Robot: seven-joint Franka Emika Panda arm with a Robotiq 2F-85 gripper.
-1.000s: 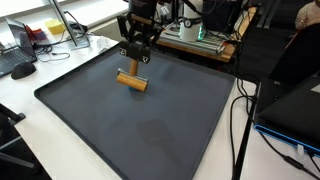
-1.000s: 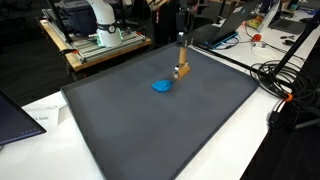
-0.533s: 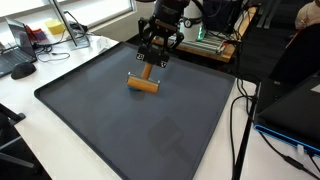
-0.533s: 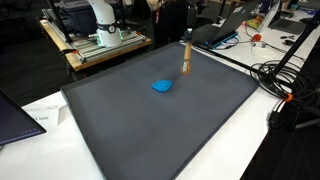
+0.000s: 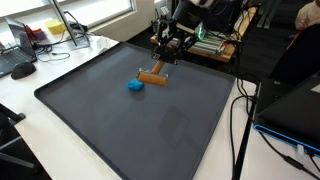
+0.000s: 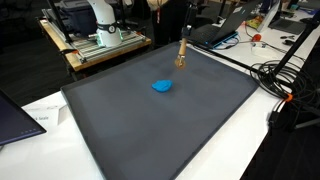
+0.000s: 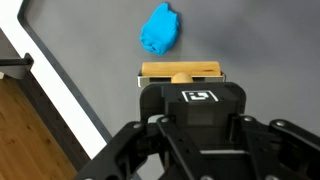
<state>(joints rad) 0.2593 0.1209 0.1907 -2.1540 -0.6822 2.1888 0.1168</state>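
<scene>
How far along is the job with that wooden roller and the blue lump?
Done: the gripper is shut on the wooden roller. In hand: it holds the roller over the dark mat, close to the blue lump but not touching it. Left, probably: setting the roller down and letting go.

Dark grey mat [image 5: 150,130]; blue lump [image 5: 134,86] lies on it.

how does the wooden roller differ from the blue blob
The wooden roller is tan and straight-edged; the blue blob is bright blue and lumpy. The roller is held by the gripper; the blob lies free on the mat. Both are small beside the mat.
</scene>
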